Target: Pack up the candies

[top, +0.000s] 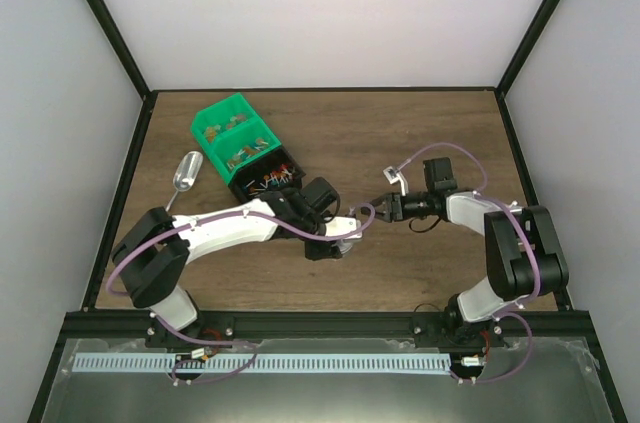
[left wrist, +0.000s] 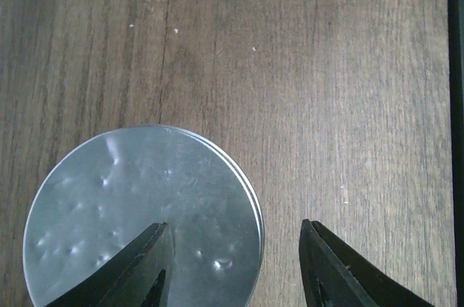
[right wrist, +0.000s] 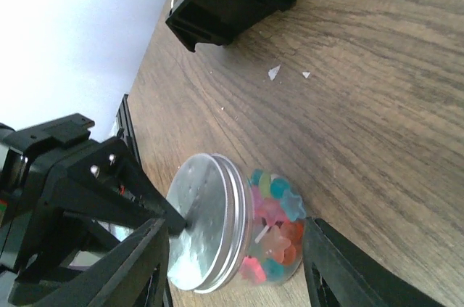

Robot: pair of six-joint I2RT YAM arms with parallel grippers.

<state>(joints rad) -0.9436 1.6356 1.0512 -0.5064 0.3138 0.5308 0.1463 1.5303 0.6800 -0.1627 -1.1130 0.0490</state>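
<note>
Right fingers (right wrist: 138,263) and left fingers (left wrist: 145,267) stand open beside the capped jar (right wrist: 206,223); candies (right wrist: 275,227) sit inside, so packing looks finished.

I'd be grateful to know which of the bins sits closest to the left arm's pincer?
The black bin, holding bright mixed candies; the green bins lie farther back.
</note>
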